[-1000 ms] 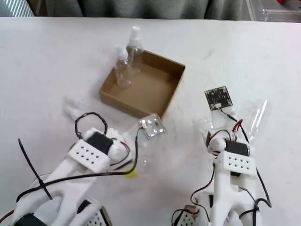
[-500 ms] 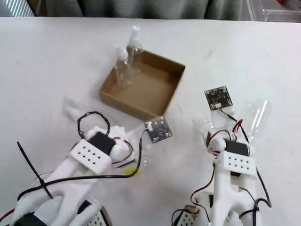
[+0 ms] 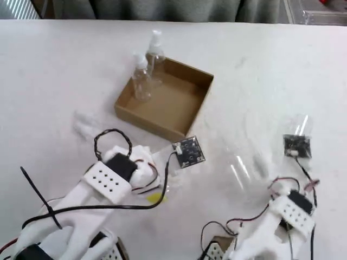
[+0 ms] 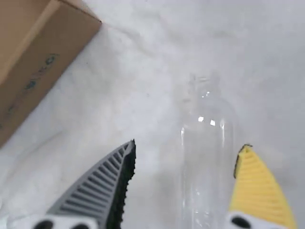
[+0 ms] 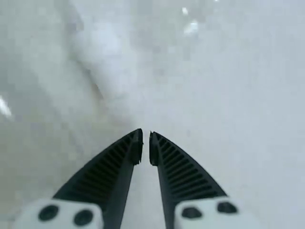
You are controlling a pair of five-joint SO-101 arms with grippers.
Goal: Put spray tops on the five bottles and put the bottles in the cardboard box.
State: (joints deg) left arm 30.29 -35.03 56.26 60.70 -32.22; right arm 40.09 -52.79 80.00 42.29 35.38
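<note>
Your left claw (image 4: 188, 145) is spread around a capless bottle (image 4: 204, 109) lying on the worktop (image 4: 157, 43) near the cardboard box (image 3: 146, 122); your right claw (image 5: 146, 136) is pressed together, empty.

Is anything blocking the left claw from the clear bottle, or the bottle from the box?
Nothing visible. The bottle lies between the left gripper's open fingers, and only bare table separates it from the cardboard box.

You have drawn the right gripper (image 5: 145, 138) back and to the right, well away from the cardboard box (image 3: 165, 97). Your left gripper (image 4: 188, 145) has shifted slightly rightward, alongside the box's near wall.
</note>
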